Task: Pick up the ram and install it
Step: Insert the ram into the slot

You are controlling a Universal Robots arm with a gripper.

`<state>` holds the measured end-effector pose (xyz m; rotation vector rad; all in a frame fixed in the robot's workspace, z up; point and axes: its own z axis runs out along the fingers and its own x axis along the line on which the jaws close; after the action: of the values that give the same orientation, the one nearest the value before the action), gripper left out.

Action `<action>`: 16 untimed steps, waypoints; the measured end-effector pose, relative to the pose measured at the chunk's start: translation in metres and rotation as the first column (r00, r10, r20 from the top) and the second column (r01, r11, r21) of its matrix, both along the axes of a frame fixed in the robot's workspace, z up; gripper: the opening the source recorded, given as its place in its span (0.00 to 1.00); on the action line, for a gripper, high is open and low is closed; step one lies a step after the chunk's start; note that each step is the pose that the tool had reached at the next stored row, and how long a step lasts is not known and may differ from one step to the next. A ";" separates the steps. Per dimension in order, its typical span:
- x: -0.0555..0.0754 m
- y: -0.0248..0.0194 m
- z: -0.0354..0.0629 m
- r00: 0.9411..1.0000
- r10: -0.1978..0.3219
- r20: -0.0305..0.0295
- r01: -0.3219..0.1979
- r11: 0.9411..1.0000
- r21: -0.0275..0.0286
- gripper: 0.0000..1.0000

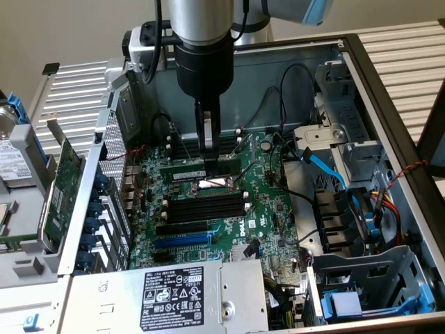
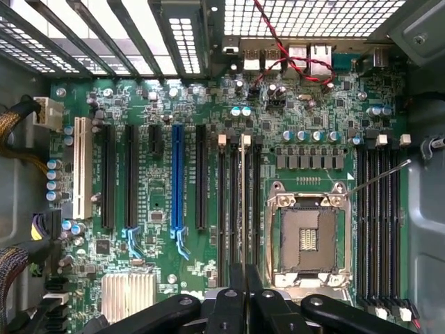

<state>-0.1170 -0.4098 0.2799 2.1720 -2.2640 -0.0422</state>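
Slatted table (image 1: 400, 49) holds an open PC case (image 1: 278, 76). Inside the case: motherboard (image 1: 268, 209), PSU (image 1: 174, 292), and a drive cage (image 1: 375, 278) on the exterior view's right. Gripper (image 1: 208, 165) reaches down into the case, jaws pressed together and pinching the ram (image 1: 189, 174). Ram hangs on edge above a slot just beside the CPU socket (image 1: 214, 184). Expansion card (image 1: 61, 182) lies outside the case, on the exterior view's left.

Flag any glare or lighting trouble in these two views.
Exterior view: glare off the CPU socket next to the gripper, and sunlight bright on the slatted surface at the exterior view's right. Wrist view: the vent grille is blown out white by backlight, the motherboard evenly lit.
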 end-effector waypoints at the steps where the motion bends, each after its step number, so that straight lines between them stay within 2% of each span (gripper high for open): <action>1: 0.000 0.0000 -0.0007 1.000 0.000 0.000 0.000 1.000 0.000 0.12; 6: 0.000 -0.0007 -0.0056 1.000 0.000 0.000 0.000 1.000 0.000 0.12; 12: 0.000 -0.0051 -0.0074 1.000 0.000 0.000 0.000 1.000 0.000 0.12; 16: 0.001 -0.0059 -0.0085 1.000 0.000 0.000 0.000 1.000 0.000 0.12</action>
<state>-0.1157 -0.4156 0.2713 2.1719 -2.2640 -0.0420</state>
